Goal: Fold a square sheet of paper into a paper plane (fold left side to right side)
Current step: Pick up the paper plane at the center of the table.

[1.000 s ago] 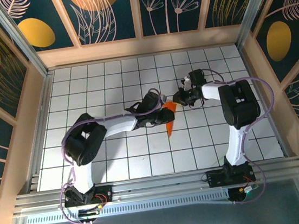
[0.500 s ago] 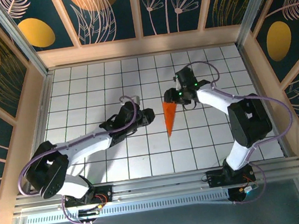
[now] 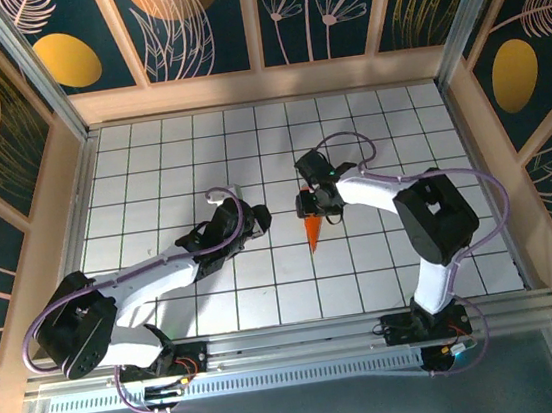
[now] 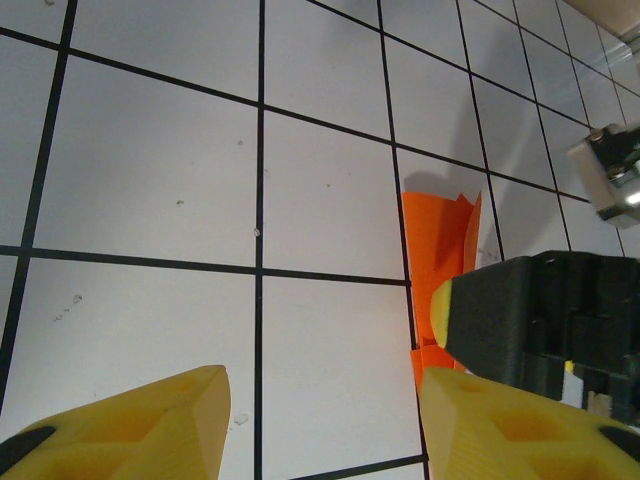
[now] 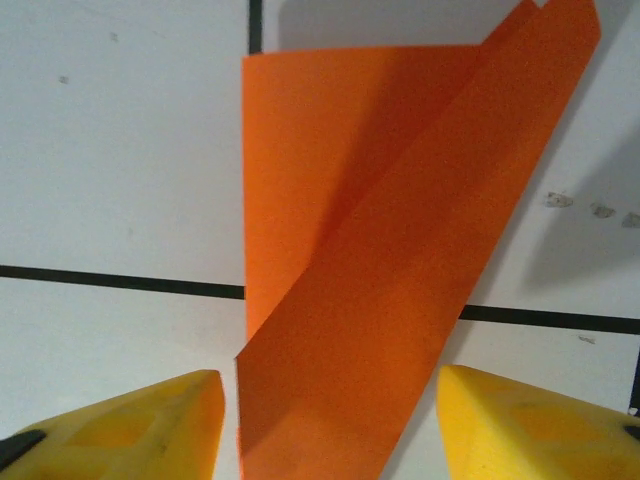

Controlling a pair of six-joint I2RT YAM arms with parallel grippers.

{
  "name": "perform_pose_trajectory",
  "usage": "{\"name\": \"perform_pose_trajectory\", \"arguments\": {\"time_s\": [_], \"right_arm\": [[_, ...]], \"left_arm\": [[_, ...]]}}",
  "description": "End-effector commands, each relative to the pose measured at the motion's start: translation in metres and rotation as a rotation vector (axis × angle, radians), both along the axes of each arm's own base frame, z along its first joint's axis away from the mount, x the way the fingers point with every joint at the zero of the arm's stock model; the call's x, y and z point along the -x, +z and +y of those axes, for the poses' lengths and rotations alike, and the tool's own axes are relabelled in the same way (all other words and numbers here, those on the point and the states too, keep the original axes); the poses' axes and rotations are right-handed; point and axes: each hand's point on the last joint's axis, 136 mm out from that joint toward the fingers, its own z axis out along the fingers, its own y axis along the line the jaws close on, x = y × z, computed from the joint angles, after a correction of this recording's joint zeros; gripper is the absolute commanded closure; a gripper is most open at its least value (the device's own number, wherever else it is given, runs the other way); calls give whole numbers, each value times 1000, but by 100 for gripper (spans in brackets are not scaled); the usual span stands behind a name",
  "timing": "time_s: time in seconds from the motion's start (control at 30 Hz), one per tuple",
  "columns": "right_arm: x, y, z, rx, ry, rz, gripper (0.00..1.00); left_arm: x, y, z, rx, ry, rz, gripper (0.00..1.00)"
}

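The right pincer (image 5: pixel 330 420) straddles the folded orange paper (image 5: pixel 400 250), spread wide and not gripping it; the left pincer (image 4: pixel 322 415) nearby gapes empty.

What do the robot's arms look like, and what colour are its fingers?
The left arm and the right arm are both white tubes with chunky black joints. Thin purple cables loop along them. The fingers are yellow wedges.
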Motion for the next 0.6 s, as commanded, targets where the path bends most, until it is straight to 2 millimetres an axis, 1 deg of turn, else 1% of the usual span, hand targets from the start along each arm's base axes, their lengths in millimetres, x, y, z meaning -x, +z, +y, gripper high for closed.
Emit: {"name": "perform_pose_trajectory", "arguments": {"time_s": [0.0,0.07,0.23,0.4,0.43,0.5,0.57], "right_arm": [[-4,2,-4,48,-20,-8,47],[-3,4,-5,54,-22,-12,51],[-3,17,-8,52,-27,-42,62],[-1,25,-11,51,-29,-49,85],[-1,30,-12,50,-33,-58,91],[-3,42,-14,46,-43,-88,99],[-5,54,-16,35,-55,-120,100]], "left_arm": [[0,0,12,-10,42,-1,47],[0,0,13,-14,47,-2,47],[0,5,17,-25,60,-14,47],[-2,14,24,-36,81,-41,44],[-2,16,26,-40,87,-49,43],[-3,23,30,-44,100,-73,40],[-5,31,35,-45,115,-93,36]]}}
